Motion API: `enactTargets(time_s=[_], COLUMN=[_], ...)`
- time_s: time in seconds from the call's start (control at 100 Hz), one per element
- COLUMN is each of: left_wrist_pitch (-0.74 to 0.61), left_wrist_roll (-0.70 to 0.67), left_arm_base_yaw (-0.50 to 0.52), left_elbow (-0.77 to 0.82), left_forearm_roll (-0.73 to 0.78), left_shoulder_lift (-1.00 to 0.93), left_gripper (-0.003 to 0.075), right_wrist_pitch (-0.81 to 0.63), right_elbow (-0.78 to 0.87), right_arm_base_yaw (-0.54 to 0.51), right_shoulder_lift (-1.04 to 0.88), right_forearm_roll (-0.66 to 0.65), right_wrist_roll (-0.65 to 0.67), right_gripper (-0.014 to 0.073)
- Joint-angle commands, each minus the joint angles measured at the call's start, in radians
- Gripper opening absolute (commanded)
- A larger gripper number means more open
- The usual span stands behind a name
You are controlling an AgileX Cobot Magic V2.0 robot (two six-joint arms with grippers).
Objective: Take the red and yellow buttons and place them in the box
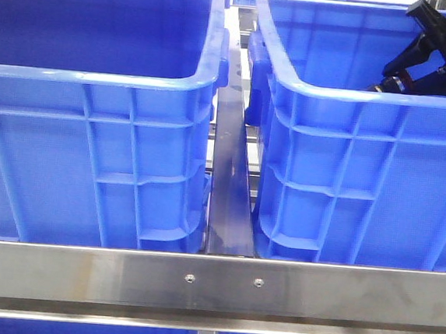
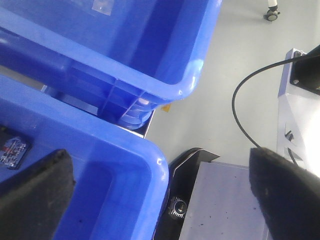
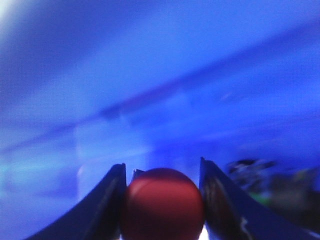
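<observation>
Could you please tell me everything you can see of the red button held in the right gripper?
The round, dome-topped red button shows in the right wrist view and the front view. It looks smooth and glossy, probably plastic, deep red with a darker lower half. It sits between the two dark fingers of the right gripper, which press against both of its sides. Its underside and any base are hidden. Behind it is blurred blue plastic, apparently the interior of the blue plastic bin that the right arm reaches into in the front view.
</observation>
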Motion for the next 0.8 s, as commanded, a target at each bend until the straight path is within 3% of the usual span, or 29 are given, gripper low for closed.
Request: enactTargets(time_s=[0.0,0.04,0.15,0.56,0.66,0.79], left_wrist_pitch=[0.023,0.023,0.023,0.023,0.023,0.023], left_wrist_roll=[-0.012,-0.012,-0.012,-0.012,-0.012,-0.012], left_arm_base_yaw=[-0.005,-0.005,-0.005,-0.005,-0.005,-0.005], left_elbow=[-0.032,-0.032,-0.032,-0.032,-0.032,-0.032], left_forearm_roll=[-0.05,-0.05,-0.05,-0.052,-0.052,-0.052], left_shoulder_lift=[-0.042,-0.042,-0.042,-0.042,-0.042,-0.042], left_gripper=[0.067,0.067,0.067,0.067,0.067,0.0617], right_wrist_pitch=[-0.007,-0.007,-0.016,-0.023,0.021,0.096], right_elbow=[-0.036,-0.036,-0.036,-0.036,-0.035,-0.028], right_arm_base_yaw=[0.0,0.0,0.0,-0.039,-0.057,-0.067], right_shoulder_lift=[-0.059,-0.059,-0.059,-0.062,-0.072,-0.099], right_forearm_roll=[0.054,0.054,0.052,0.048,0.046,0.042], right_wrist_roll=[-0.01,-0.01,-0.011,-0.016,-0.029,-0.096], right_gripper=[0.0389,0.0461,0.0526,0.052,0.041,0.006])
